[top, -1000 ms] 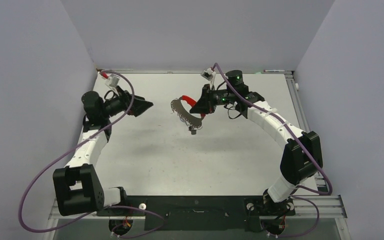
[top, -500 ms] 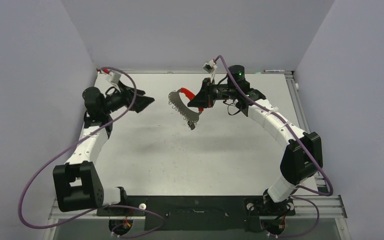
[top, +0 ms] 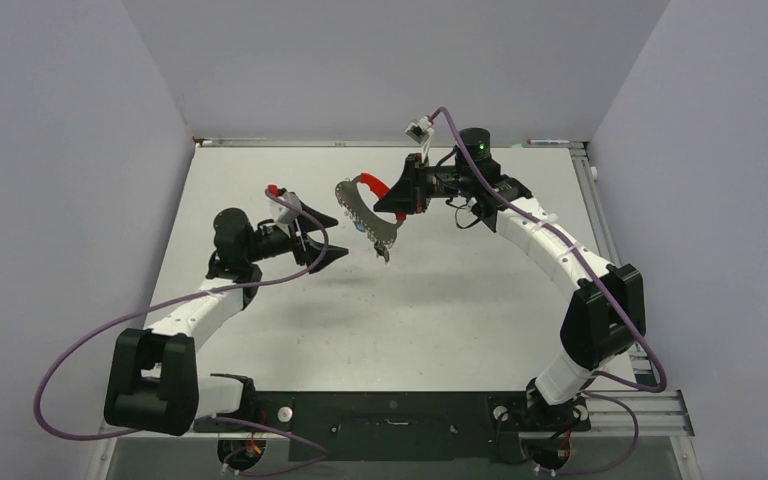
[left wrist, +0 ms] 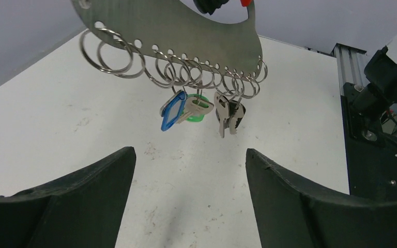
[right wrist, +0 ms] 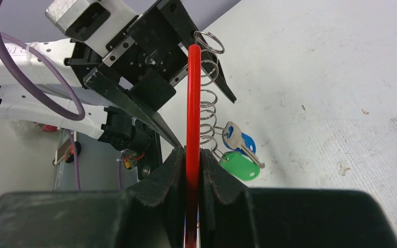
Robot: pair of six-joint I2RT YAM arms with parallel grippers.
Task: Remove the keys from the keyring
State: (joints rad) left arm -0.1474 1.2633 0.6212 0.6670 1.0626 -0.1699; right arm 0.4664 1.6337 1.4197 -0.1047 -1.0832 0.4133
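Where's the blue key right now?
In the left wrist view the blue key hangs from the keyring, beside the green key, ahead of the open left gripper.

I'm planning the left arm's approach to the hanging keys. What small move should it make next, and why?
Probably ease the left pincer forward and slightly up toward the blue-headed key. Its jaws stand open and aimed at the keys, but short of them. The right pincer clamps the keyring by its red handle and holds it in the air, so the keys dangle within reach.
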